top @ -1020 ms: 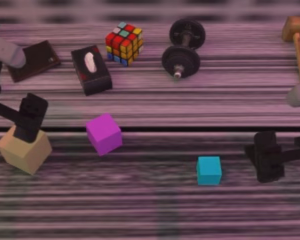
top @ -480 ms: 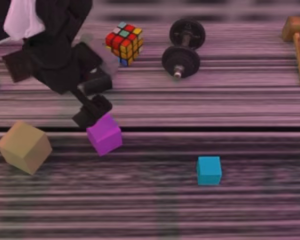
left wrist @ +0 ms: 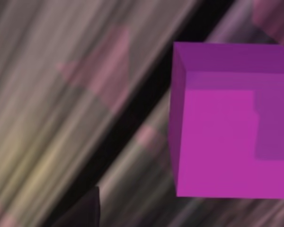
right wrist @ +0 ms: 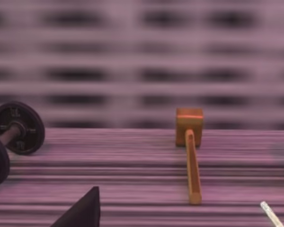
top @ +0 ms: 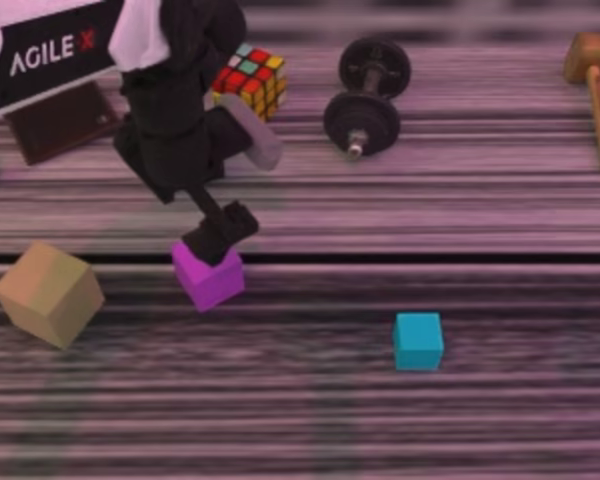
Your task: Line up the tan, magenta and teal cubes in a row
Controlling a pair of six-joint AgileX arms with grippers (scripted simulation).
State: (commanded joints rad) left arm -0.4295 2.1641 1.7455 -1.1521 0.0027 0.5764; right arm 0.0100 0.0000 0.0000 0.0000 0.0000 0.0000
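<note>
Left gripper [top: 216, 240] is being positioned over magenta cube [top: 211, 277] for pickup; jaw state cannot be told.

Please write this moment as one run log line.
left gripper: over magenta cube | tan cube, teal cube: apart, unaligned | right arm: out of top view
</note>
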